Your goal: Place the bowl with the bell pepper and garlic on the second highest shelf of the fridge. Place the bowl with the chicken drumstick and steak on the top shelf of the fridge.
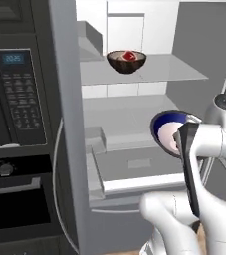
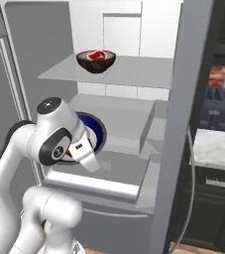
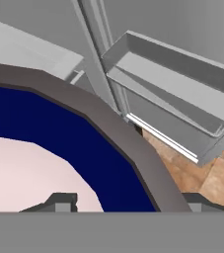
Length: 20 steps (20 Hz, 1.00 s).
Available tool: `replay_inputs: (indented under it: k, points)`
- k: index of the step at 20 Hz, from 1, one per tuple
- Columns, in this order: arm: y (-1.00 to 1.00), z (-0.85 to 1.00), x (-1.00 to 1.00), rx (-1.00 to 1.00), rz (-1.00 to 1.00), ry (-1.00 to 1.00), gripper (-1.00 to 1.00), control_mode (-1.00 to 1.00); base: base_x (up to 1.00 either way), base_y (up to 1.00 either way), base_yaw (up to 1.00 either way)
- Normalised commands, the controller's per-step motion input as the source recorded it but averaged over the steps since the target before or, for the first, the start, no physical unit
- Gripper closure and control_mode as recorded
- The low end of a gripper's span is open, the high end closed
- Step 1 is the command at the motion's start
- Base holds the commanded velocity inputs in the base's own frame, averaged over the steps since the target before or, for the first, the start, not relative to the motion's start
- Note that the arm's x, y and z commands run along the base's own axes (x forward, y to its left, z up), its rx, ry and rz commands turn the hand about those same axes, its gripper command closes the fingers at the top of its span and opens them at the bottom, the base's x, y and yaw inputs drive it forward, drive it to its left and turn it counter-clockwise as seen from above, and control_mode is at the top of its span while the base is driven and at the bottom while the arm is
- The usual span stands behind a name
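Note:
My gripper [image 1: 178,142] [image 2: 84,147] [image 3: 128,200] is shut on the rim of the dark blue bowl [image 1: 165,125] [image 2: 98,130] [image 3: 59,128] with a white inside. The bowl hangs tilted in front of the open fridge [image 1: 64,124] [image 2: 193,99], level with the second highest shelf [image 1: 119,112] [image 2: 129,116]. My hand hides the bell pepper and garlic. On the top shelf [image 1: 174,69] [image 2: 134,72] stands a brown bowl [image 1: 126,63] [image 2: 96,62] holding the red steak [image 1: 129,56] [image 2: 97,54]. I cannot make out the chicken drumstick.
A black oven with a control panel [image 1: 15,99] stands left of the fridge. Below the shelves is a wide drawer [image 1: 139,169] [image 2: 109,171]. The open door carries bins [image 3: 182,84] over a wooden floor [image 3: 207,173]. A counter [image 2: 218,146] lies to the right.

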Motion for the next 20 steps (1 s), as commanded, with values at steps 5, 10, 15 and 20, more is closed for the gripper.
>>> replay_inputs:
  k: [5, 10, 15, 20]
  points:
    - [0.0, 0.0, 0.0, 0.0, 0.0, 0.0, 1.0, 1.0, 0.68, -0.01, -0.03]
    - [0.1, -0.03, 0.17, 0.0, -0.02, 0.0, 1.0, -1.0, 0.64, 0.34, -0.09]
    - [0.49, -0.53, 0.91, 0.0, -0.06, 0.01, 1.0, -1.0, 0.0, 0.0, 0.0]
    - [0.08, -0.5, 1.0, 0.0, -0.03, 0.0, 1.0, -1.0, 0.0, 0.0, 0.0]
